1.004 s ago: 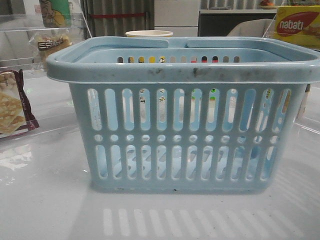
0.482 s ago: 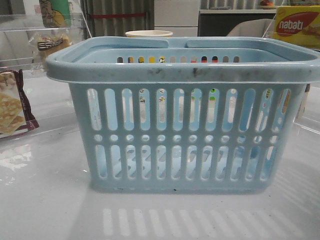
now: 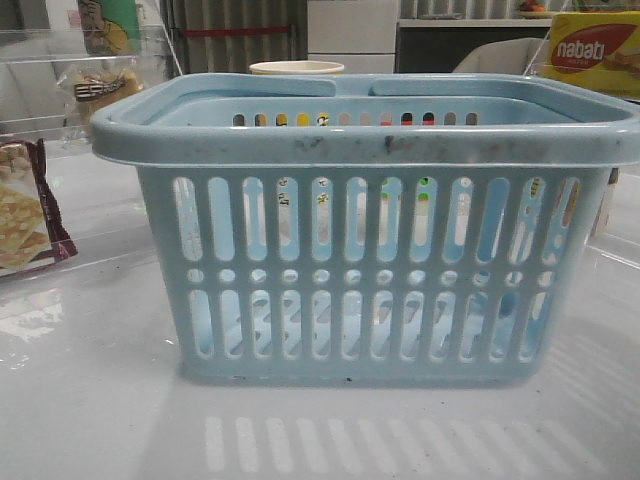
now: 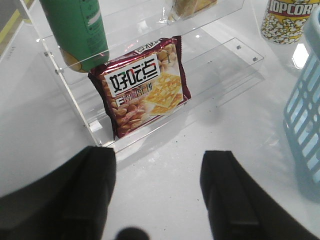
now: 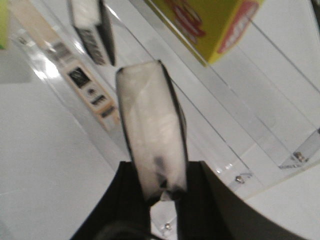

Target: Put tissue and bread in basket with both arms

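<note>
The pale blue basket (image 3: 370,250) stands in the middle of the table in the front view; its side shows at the edge of the left wrist view (image 4: 305,130). The bread packet (image 3: 100,88) lies on the clear shelf at the back left. No arm shows in the front view. My left gripper (image 4: 159,172) is open and empty above the white table, in front of the shelf. My right gripper (image 5: 165,187) is shut on a white tissue packet (image 5: 152,125) with dark edges and holds it up near the right-hand clear shelf.
A maroon cracker packet (image 4: 145,87) leans in the left clear shelf under a green can (image 4: 75,30). A popcorn cup (image 4: 287,20) stands behind the basket. The yellow nabati box (image 3: 595,50) sits on the right shelf and shows in the right wrist view (image 5: 210,25). Another white packet (image 5: 90,22) stands nearby.
</note>
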